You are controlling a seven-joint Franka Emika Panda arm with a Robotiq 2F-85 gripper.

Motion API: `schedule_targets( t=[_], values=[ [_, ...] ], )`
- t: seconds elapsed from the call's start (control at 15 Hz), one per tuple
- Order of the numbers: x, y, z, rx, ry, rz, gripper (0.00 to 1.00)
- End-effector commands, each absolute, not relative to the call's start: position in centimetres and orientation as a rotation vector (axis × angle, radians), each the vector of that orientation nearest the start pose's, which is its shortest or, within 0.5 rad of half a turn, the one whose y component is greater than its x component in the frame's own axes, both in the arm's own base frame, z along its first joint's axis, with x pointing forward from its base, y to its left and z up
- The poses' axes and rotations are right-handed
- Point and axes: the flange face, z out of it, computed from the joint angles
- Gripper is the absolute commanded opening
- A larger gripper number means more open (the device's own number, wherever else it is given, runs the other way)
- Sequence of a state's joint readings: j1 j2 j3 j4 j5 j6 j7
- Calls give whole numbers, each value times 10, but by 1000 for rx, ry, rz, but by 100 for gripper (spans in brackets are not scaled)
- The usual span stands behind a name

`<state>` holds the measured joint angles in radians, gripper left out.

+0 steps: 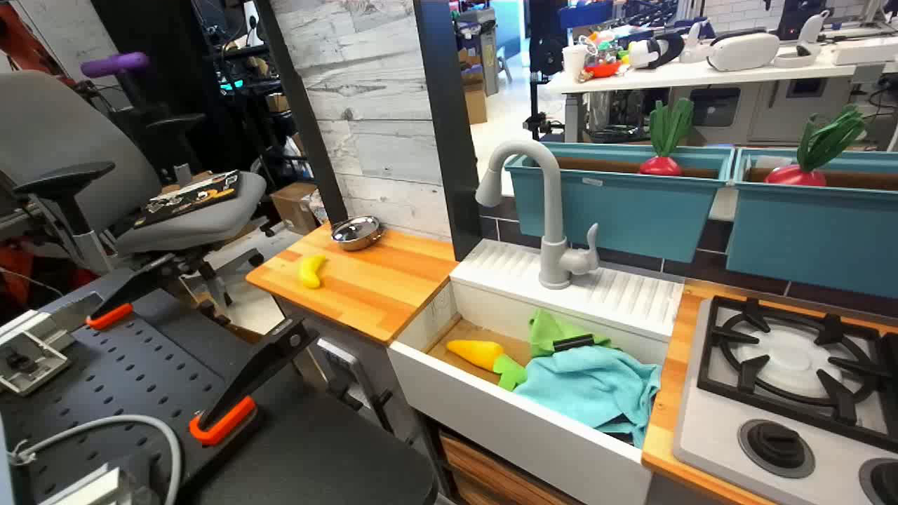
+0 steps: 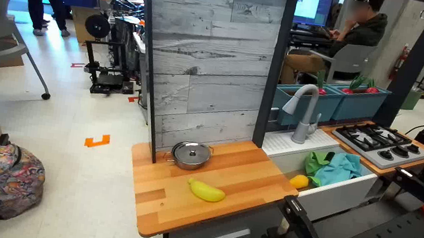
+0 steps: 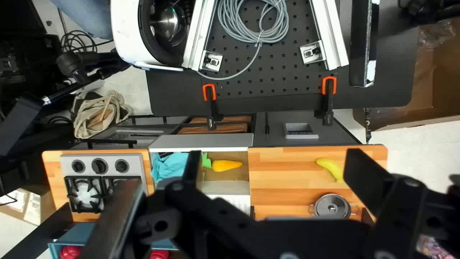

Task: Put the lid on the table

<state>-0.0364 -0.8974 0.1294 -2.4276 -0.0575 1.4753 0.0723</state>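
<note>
A small, round, silvery lid [image 2: 192, 152] sits on a metal pot [image 2: 192, 167] at the back of the wooden countertop [image 2: 245, 173]. In an exterior view, a yellow banana [image 2: 206, 191] lies at five o'clock from the lid, a grey faucet [image 2: 304, 115] rises at two, and a white sink [image 2: 320, 205] holding a blue cloth [image 2: 339, 170] is at three. In the wrist view, the gripper [image 3: 275, 160] is spread wide, grasping nothing.

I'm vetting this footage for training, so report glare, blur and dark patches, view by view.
In an exterior view, bright reflections break up the shiny pot lid; in an exterior view, the seated person's face is blurred; in the wrist view, the end effector is mostly near-black, with fine surface detail hard to read, yet the lid's knob shows.
</note>
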Motion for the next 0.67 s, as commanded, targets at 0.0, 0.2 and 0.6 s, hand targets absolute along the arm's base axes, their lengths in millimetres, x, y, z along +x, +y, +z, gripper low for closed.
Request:
schedule_targets(
  t=[0.0,0.2,0.6],
  values=[
    [267,30,580,-3302,57,83,100],
    [267,30,580,-3302,57,83,100],
    [274,27,570,-3287,55,60,100]
  ],
)
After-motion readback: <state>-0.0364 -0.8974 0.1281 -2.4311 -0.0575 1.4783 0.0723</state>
